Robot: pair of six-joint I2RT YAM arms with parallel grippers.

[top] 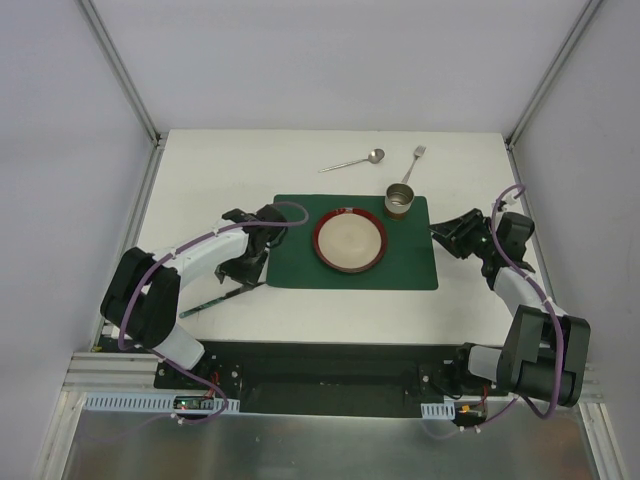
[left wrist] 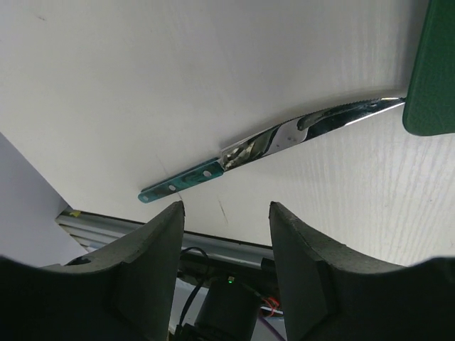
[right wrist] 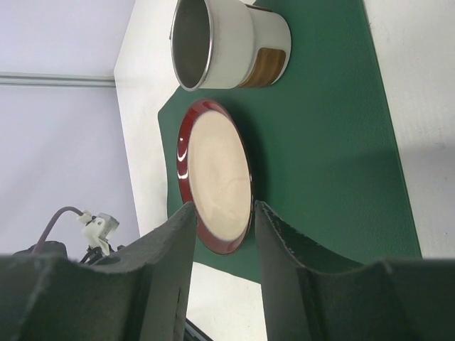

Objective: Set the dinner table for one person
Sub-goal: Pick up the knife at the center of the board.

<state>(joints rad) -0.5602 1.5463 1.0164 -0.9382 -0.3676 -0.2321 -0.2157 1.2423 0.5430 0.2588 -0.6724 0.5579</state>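
The dinner table [top: 290, 300] is a white top carrying a dark green placemat [top: 415, 265]. On the mat rest a red-rimmed plate [top: 349, 241] and a metal cup [top: 399, 200]. A knife [top: 215, 300] with a teal handle lies on the table left of the mat. My left gripper [top: 243, 270] hangs just over it, open. In the left wrist view the knife [left wrist: 234, 153] lies beyond the empty gap of the gripper [left wrist: 226, 207], blade tip at the placemat [left wrist: 434, 71]. My right gripper [top: 438, 232] hovers at the mat's right edge, open and empty. Its wrist view shows the gripper [right wrist: 224, 206], the plate [right wrist: 217, 177] and the cup [right wrist: 227, 42].
A spoon [top: 355, 161] and a fork [top: 413, 165] lie on the bare table behind the mat. Metal frame rails [top: 150, 190] border the table on both sides. The arm bases stand at the near edge.
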